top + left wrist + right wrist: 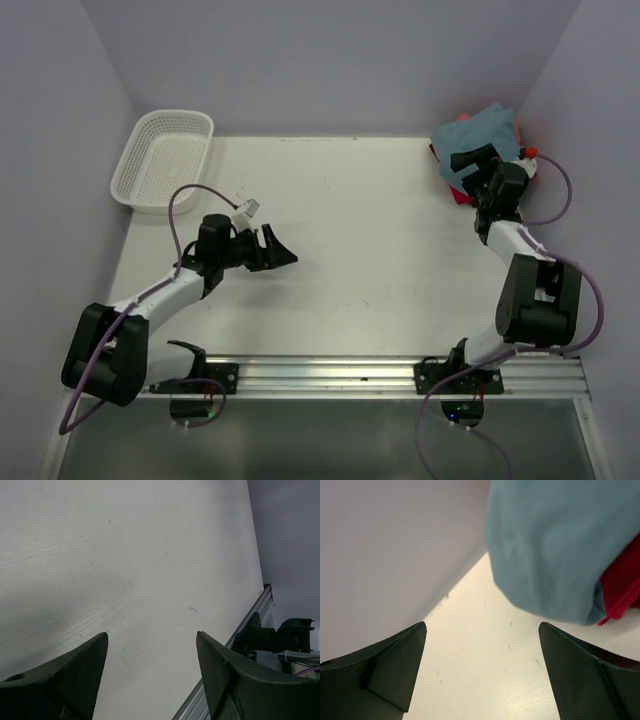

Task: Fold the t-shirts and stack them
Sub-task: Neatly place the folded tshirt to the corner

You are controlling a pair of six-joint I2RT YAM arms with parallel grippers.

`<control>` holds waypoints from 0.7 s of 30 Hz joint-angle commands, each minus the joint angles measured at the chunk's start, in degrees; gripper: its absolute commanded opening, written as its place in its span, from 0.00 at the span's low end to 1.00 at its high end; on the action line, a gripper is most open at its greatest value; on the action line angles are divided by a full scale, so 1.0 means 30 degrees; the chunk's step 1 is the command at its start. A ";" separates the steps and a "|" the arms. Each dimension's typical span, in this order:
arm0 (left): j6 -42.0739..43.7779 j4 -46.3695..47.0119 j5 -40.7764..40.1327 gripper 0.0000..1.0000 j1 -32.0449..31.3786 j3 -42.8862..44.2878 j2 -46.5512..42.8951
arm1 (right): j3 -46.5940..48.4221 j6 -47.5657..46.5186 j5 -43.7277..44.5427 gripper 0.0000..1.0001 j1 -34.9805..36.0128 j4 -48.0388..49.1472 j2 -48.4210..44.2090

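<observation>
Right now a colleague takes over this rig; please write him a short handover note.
Left gripper: open, holding nothing, above the white table.
Right gripper: open, holding nothing, beside the stack in the far right corner.
Shirts: the folded teal-blue cotton t-shirt lies on top of a red cotton t-shirt.
Done: the stack looks built.
Left: probably only to pull the right arm back; no loose shirt shows.
The white plastic mesh basket stands in the far left corner.

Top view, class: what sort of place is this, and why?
Probably a robot lab bench: two arms bolted to a walled white table, with a mesh basket and stacked t-shirts.
</observation>
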 commanded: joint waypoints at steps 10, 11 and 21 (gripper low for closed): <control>0.1240 0.0226 -0.1481 0.80 -0.0063 0.0576 -0.2350 | 0.2264 -0.9391 -0.6218 0.99 0.5830 -1.0903 -0.3236; 0.1446 -0.0067 -0.1981 0.81 -0.0063 0.0606 -0.3223 | 0.2116 -0.9597 -0.6392 0.99 0.6358 -1.1079 -0.3441; 0.2093 -0.3730 -1.2058 1.00 -0.0092 -0.0097 -1.1198 | 0.0972 -1.1181 -0.4138 0.99 1.0841 -1.4040 -0.4936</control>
